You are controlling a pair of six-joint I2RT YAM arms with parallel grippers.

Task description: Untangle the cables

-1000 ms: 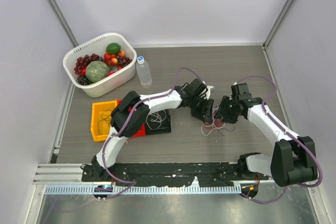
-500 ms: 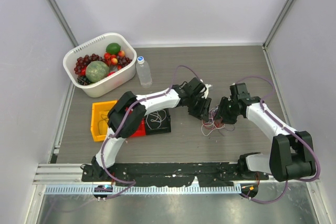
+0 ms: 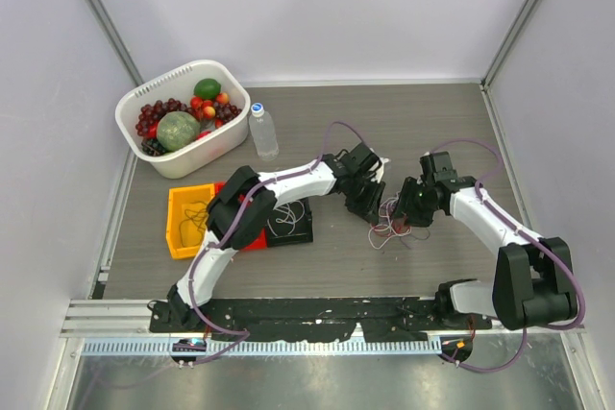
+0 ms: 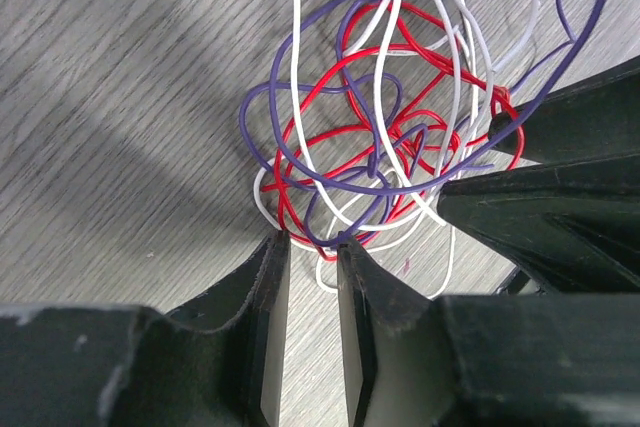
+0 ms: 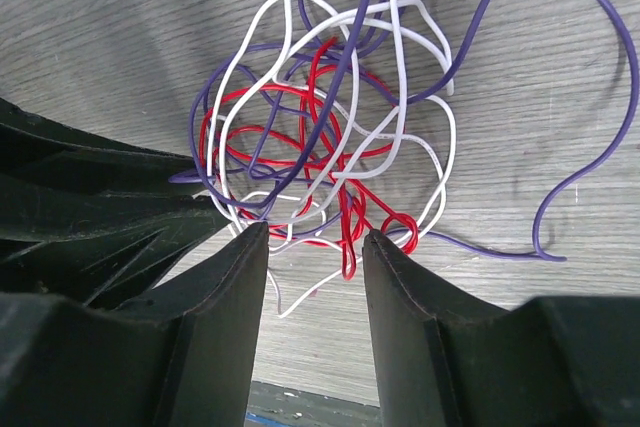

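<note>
The cables [image 3: 392,230] are a tangle of thin red, white and purple wires on the grey wood table, between my two grippers. In the left wrist view the tangle [image 4: 380,137] lies just past my left gripper [image 4: 312,245], whose jaws stand a narrow gap apart with wire loops at the tips. In the right wrist view the tangle [image 5: 320,127] lies just ahead of my right gripper [image 5: 315,232], open, with a red loop hanging between its tips. In the top view the left gripper [image 3: 375,208] and right gripper [image 3: 399,211] face each other over the tangle.
A white basket [image 3: 144,103] of fruit stands at the back left with a water bottle [image 3: 262,132] beside it. A yellow bin [image 3: 189,221] and a black bin [image 3: 288,223] holding a white wire sit under the left arm.
Both grippers have shifted only slightly at the tangle; the left one has moved a little more. The wires have barely moved.
</note>
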